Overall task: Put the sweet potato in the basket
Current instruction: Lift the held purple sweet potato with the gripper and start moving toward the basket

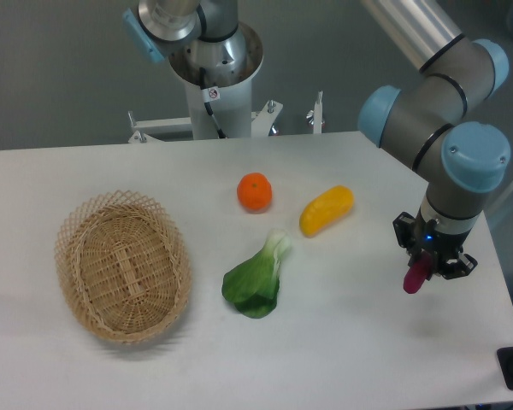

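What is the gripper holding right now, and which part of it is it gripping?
The gripper holds the sweet potato by its upper end; the lower end hangs free below the fingers, above the table.

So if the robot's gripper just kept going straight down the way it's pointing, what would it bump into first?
The gripper points down, shut on the sweet potato. Straight below looks like bare table, so the sweet potato's tip would probably touch that first. Its height above the table is hard to judge from this one view.
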Robot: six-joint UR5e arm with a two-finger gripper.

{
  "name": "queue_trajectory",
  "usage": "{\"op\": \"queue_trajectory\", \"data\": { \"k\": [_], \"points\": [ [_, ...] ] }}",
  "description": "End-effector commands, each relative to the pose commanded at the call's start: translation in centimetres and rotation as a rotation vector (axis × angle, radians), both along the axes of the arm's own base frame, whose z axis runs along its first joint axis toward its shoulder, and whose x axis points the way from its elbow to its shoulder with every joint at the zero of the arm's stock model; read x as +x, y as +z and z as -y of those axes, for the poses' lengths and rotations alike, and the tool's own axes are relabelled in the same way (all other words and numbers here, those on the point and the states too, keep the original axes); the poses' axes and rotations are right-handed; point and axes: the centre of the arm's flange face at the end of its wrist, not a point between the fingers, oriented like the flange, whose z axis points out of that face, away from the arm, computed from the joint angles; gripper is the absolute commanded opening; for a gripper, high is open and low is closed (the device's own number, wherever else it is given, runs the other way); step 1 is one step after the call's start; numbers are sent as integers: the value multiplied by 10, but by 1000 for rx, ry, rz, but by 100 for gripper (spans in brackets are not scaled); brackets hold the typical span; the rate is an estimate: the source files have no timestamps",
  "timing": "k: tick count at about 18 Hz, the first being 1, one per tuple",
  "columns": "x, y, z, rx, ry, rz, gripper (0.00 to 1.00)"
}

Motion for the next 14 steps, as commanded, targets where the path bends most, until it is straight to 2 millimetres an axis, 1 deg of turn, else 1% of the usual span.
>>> {"op": "queue_trajectory", "data": {
  "k": [2,7,11,12,14],
  "points": [
    [2,-2,0,-2,2,4,30],
    [8,0,-5,-4,-4,3,30],
    [30,-4,-34,2,52,12,30],
    [38,-9,-43,-6,53,14,30],
    [59,-8,-63,-15,19,12,30]
  ]
}}
